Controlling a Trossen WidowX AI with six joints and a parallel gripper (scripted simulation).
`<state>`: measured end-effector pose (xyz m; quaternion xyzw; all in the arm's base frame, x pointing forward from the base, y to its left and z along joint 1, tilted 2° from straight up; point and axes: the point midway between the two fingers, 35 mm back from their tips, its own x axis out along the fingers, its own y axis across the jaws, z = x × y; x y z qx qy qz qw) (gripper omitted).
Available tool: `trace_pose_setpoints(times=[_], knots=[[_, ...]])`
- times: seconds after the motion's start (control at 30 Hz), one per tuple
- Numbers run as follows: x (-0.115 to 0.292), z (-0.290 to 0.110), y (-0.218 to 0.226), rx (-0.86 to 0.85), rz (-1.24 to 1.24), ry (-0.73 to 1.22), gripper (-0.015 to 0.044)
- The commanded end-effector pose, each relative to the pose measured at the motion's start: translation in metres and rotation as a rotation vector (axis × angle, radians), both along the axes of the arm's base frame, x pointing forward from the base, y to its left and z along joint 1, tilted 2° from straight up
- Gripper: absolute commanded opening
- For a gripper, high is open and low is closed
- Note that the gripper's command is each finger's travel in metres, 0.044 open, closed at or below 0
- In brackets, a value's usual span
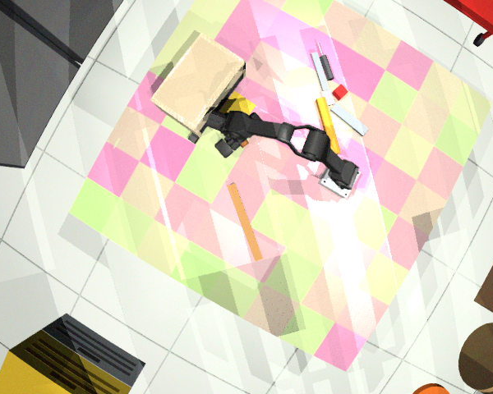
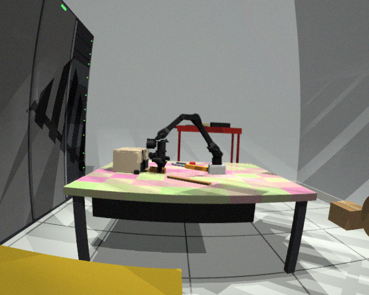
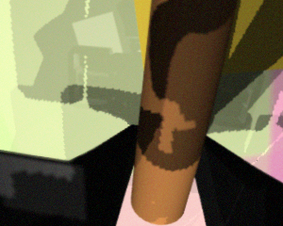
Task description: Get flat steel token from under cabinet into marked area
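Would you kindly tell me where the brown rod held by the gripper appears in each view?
Top: brown rod, a small tip beside the gripper, near the cabinet.
Exterior: low under the gripper, right of the cabinet.
Wrist: fills the middle, running top to bottom.
Shared landmark: the yellow marked area.

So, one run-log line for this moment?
gripper: shut on brown rod | position: beside cabinet, just short of yellow marked area | token: not visible | orange strip: untouched
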<state>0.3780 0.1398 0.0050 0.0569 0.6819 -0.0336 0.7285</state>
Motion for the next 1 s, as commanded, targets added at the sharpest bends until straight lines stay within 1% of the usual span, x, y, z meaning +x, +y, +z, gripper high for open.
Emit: trace_pose_setpoints(times=[0.0,0.47,0.97], knots=[[0.001,-0.001,-0.009,-0.011,-0.008,-0.003,0.0],[-0.001,-0.002,-0.021,-0.012,-0.008,-0.003,0.0],[-0.004,-0.002,-0.021,-0.012,-0.008,-0.003,0.0]])
